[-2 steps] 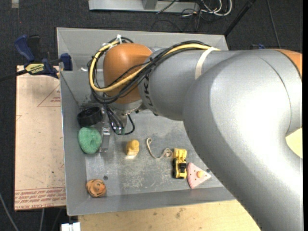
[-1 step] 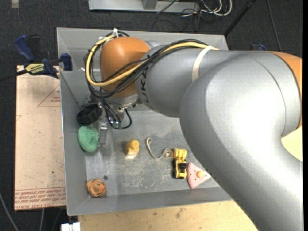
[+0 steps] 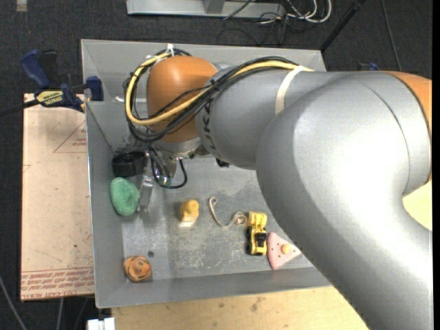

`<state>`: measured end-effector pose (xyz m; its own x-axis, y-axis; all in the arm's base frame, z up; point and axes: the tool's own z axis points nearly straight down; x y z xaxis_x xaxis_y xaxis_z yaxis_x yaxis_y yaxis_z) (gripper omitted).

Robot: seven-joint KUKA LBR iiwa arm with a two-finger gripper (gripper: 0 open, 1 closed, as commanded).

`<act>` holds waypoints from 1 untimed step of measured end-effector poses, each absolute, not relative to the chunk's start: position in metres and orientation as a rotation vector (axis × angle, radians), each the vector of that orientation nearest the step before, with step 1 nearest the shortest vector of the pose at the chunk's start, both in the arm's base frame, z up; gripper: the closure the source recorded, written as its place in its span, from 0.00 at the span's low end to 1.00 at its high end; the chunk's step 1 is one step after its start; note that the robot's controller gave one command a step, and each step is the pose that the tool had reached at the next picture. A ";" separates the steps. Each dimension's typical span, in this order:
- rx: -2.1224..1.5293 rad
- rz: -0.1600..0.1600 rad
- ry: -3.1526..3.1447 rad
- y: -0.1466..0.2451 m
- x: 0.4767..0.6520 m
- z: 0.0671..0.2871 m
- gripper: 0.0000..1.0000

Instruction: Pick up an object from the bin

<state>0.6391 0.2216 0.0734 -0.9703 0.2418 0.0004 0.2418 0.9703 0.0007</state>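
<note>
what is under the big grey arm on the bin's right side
A pink wedge pokes out at its edge, beside a yellow toy truck; the arm hides whatever lies further right.

The floor is a dark grey speckled carpet [image 3: 48,19], evenly lit. At the view's top lies a flat grey metal stand base [image 3: 199,5] — just beside it a tangle of black and white cables [image 3: 306,2] — and a thin black rod [image 3: 350,16] runs slantwise.

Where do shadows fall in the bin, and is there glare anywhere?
Camera view: the arm shades the bin floor around the gripper and the green lump; the front floor is evenly lit; soft sheen on the arm's grey casing, no hard glare.
</note>
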 end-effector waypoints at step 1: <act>-0.295 0.000 -3.129 0.211 0.616 0.071 0.00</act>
<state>0.6161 0.2109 0.0711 -0.9823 0.1871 -0.0016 0.1871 0.9823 0.0002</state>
